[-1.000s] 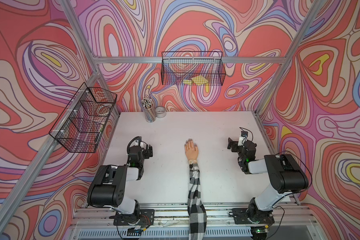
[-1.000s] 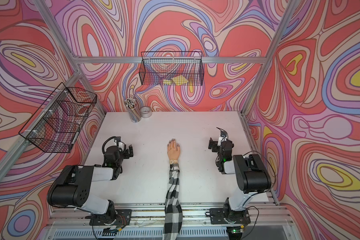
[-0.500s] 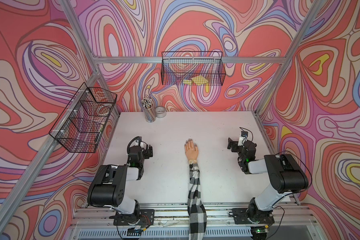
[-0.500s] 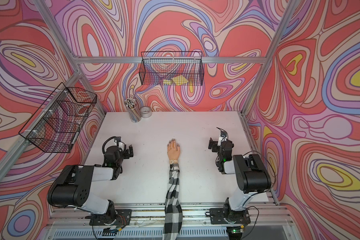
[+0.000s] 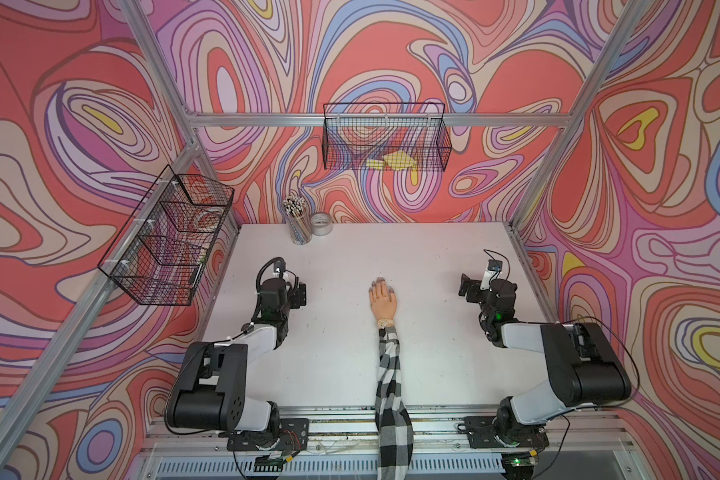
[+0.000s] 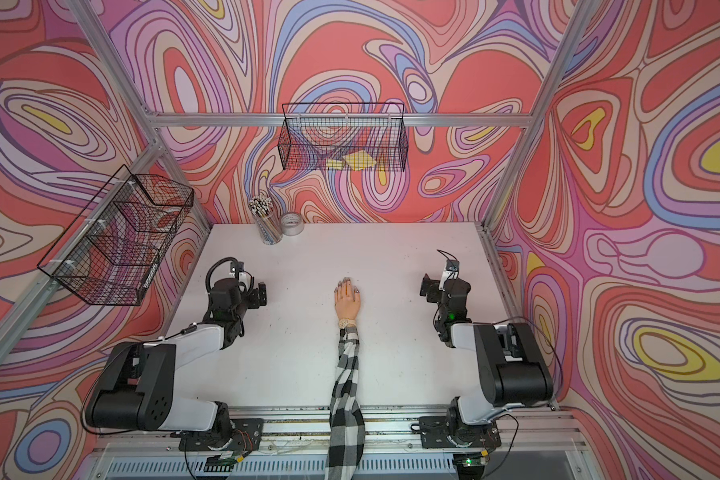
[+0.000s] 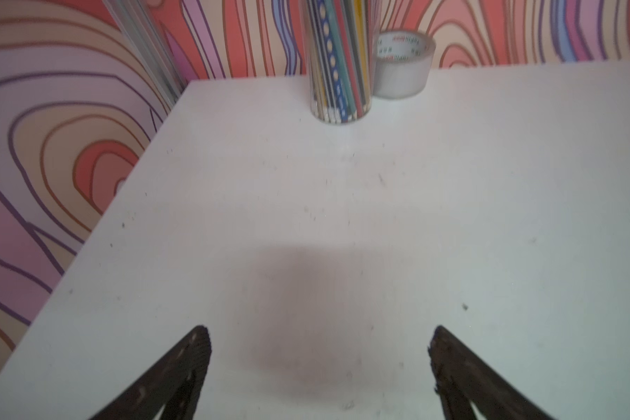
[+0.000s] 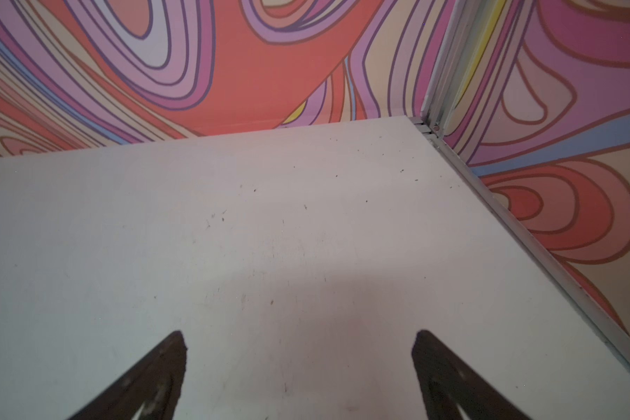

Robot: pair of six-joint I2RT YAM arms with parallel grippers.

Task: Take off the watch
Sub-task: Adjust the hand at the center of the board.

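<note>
Beige watch (image 5: 385,322), checked sleeve (image 5: 388,374) (black-white), white table (image 5: 433,257)

a cup of pencils (image 5: 298,226) stands far left on the worktop (image 5: 433,257), a roll of tape (image 5: 321,224) just beside it on the right. a wire basket (image 5: 385,137) on the far wall holds yellow paper (image 5: 397,161); a divided basket (image 5: 167,241) hangs on the left wall.

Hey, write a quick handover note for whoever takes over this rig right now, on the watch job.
Left gripper: open, empty, over the bare table, to one side of the mannequin hand.
Right gripper: open, empty, on the opposite side of that hand.
Watch: on the wrist, at the edge of the checked sleeve.
Done: nothing yet; neither gripper touches the watch.
To do: reach in, free the strap, take the watch off.
</note>
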